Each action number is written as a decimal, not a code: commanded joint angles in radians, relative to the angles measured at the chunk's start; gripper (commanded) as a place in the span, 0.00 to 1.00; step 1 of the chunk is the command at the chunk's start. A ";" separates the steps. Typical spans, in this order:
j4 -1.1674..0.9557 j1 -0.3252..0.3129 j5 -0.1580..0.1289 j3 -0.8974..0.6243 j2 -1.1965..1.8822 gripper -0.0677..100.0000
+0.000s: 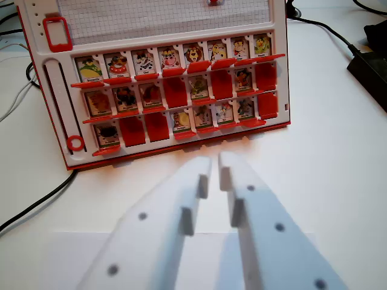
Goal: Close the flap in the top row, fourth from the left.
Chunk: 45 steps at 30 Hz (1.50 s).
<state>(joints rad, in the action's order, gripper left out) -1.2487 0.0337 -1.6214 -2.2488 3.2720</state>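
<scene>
The gripper [214,166] fills the foreground, its white fingers drawn almost together with only a thin slit between them, holding nothing. Beyond the tips, near but apart, stands the game board [36,90]. Straight ahead and slightly left, in the top row, the fourth flap [170,59] is folded down open, so closing it remains undone. The card pictures are small, but some can be identified.

We are seeing our white plastic two-fingered gripper [214,163], its flat tapering fingers [266,229] carrying small dark screws.
</scene>
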 commanded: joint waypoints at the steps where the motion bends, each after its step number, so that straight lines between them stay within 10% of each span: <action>1: -0.003 0.008 0.000 0.063 0.000 0.01; 19: 0.075 -0.054 -0.048 0.241 -0.383 0.01; 29: 0.373 -0.040 -0.095 0.035 -0.535 0.01; 45: 0.795 0.009 -0.066 0.087 -1.068 0.01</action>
<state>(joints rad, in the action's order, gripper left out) -0.5246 0.0337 -1.6981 -2.3010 2.2933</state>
